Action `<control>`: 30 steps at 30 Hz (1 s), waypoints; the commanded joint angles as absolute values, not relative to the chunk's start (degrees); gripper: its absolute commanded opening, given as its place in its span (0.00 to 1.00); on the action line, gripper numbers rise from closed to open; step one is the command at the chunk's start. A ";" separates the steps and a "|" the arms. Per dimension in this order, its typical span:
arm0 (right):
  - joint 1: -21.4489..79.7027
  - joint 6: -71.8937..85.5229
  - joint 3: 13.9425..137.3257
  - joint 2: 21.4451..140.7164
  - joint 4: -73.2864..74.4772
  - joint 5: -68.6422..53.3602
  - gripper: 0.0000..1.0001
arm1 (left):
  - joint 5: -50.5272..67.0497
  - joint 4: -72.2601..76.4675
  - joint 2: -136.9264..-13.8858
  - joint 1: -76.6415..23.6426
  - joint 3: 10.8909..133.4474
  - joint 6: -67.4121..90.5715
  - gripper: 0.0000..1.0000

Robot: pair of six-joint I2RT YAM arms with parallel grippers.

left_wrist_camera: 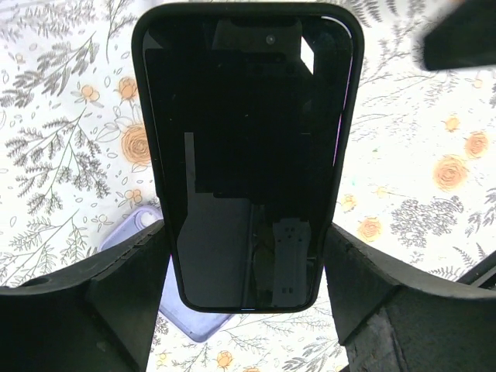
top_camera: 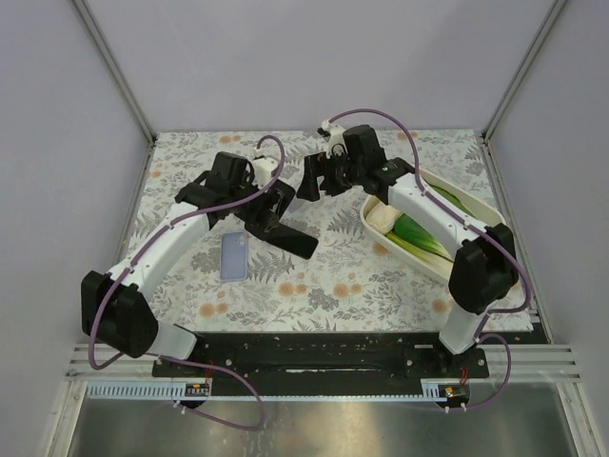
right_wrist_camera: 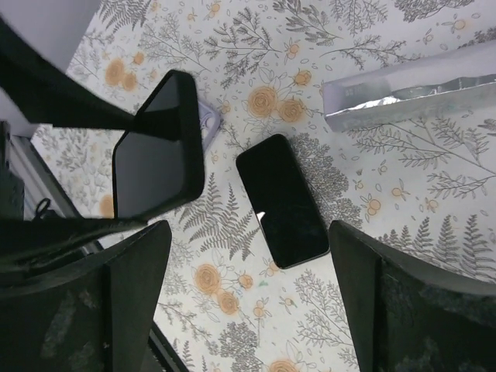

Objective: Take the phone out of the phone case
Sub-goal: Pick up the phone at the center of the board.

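Left claw (left_wrist_camera: 244, 242) pinches a black phone case (left_wrist_camera: 248, 155) across its width, fingers (left_wrist_camera: 116, 302) pressed on both long edges near its lower end. The case is held up off the table (top_camera: 314, 286) at a tilt, w/ its glossy dark face toward the wrist cam. That face fills the thick black rim & mirrors the rig above it, so the phone looks seated inside, tho I can't tell for sure.

Right claw (right_wrist_camera: 249, 232) hangs spread wide, gripping nothing. It hovers over the floral cloth, just right of the left claw as seen from overhead.

Directly under the right claw a black slab (right_wrist_camera: 283, 200) lies flat on the cloth, shiny side up. It's phone-shaped, apart from the held case & touching neither claw. Can't tell whether it's a handset or something else.

A lavender phone-shaped item (top_camera: 234, 257) lies flat on the cloth below & just left of the held case. From the left wrist cam it peeks out from under the case's lower left corner.

On the table's right side is a long white dish (top_camera: 404, 255) w/ green stalks (top_camera: 419, 233) in it, partly hidden by the right arm. A silvery foil packet (right_wrist_camera: 411, 97) lies on the cloth, well apart from the slab.
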State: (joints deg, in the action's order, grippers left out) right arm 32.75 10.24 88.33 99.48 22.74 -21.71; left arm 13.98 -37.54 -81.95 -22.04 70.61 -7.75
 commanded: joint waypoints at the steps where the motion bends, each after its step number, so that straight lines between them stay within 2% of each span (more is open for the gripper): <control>1: 31.20 16.08 91.32 102.48 21.98 -32.50 0.90 | 11.87 -32.70 -77.00 -25.04 69.96 -8.53 0.07; 11: 31.20 19.86 88.68 102.30 16.26 -40.95 0.87 | 8.35 -31.20 -74.97 -29.70 68.03 -9.14 0.07; 19: 31.29 21.88 85.96 103.97 14.24 -42.97 0.82 | 7.47 -30.85 -74.44 -31.46 68.99 -8.96 0.07; 25: 31.29 23.46 84.90 105.20 12.57 -44.73 0.75 | 6.50 -30.85 -74.09 -32.34 69.17 -9.05 0.07; 28: 31.29 24.17 84.99 105.91 11.69 -45.70 0.67 | 6.16 -30.76 -74.00 -32.78 68.91 -9.05 0.07; 30: 31.29 24.70 84.99 106.26 11.25 -46.23 0.59 | 6.24 -30.76 -73.83 -32.87 68.82 -8.96 0.07</control>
State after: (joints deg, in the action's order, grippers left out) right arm 30.96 23.07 84.93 105.78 14.66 -43.38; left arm 7.42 -36.05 -76.88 -32.42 67.11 -8.58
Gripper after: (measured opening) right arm 0.652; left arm 0.772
